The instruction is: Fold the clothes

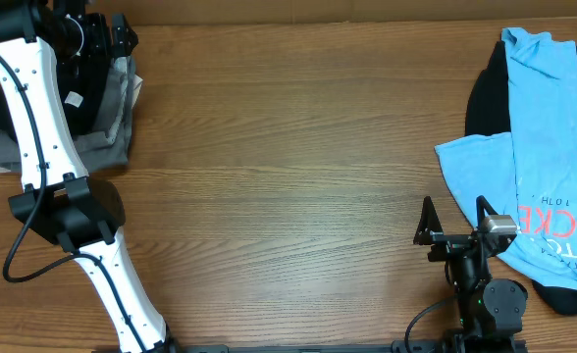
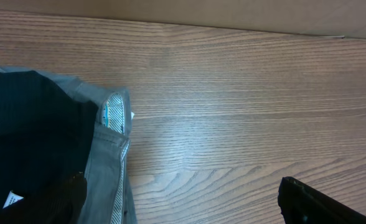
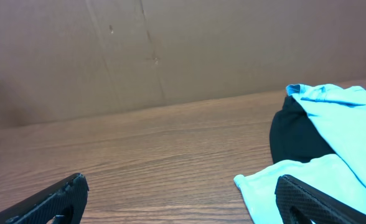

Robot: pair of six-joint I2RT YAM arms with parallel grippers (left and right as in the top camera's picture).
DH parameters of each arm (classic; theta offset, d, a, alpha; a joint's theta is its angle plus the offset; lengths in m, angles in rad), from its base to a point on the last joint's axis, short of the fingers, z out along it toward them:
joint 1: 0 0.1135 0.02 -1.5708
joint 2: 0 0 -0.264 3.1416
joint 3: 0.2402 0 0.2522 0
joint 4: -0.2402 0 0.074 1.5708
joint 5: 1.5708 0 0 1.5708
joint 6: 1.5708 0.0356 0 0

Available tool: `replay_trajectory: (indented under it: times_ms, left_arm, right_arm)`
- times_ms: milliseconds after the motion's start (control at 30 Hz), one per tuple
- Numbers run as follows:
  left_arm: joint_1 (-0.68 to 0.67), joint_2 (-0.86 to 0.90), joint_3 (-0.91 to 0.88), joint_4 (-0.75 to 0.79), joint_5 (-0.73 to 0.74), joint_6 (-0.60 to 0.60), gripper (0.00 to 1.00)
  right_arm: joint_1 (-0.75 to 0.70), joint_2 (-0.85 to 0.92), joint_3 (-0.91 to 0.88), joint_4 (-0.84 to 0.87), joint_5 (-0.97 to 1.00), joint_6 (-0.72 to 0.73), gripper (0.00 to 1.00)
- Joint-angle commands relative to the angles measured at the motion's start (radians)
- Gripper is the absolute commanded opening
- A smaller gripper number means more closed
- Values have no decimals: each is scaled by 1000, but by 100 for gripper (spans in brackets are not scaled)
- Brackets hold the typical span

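Wood table overhead had a black T-shirt on a grey garment far left under the left gripper. A light-blue tee lay over another black garment far right, beside the right gripper. Left wrist view: fingers spread wide, holding nothing. Right wrist: same, wide and empty. Risk I saw: pinching both stacked layers would drag the grey one along.

Looks like a robot lab or data-collection bench. A bare wood-grain table is walled by a plain cardboard backdrop. A white left arm and black right arm are mounted at its near edge. Clothes are piled at both ends.
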Motion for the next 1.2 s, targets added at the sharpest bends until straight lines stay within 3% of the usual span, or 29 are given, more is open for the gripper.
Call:
replay_trajectory:
  times_ms: [0,467,867,1067,1167]
  left_arm:
    - [-7,-39,16,-2,-3,-9,100]
    - [-35,-105,-39,4,-22,-9,100]
    - [-132,-629,-840,88,-22,-9,100]
    - [-196,-879,-1114,69,-22,-7,100]
    - [-195,-998,-1244,158,-40,5,100]
  right_arm:
    - [-3,-9,-11,6,11,0,100]
    - [-3,-9,-11,7,11,0,100]
    - [-3,-9,-11,7,11,0,100]
    - [-3,-9,-11,7,11,0,100]
    - [-3,-9,-11,7,11,0,100]
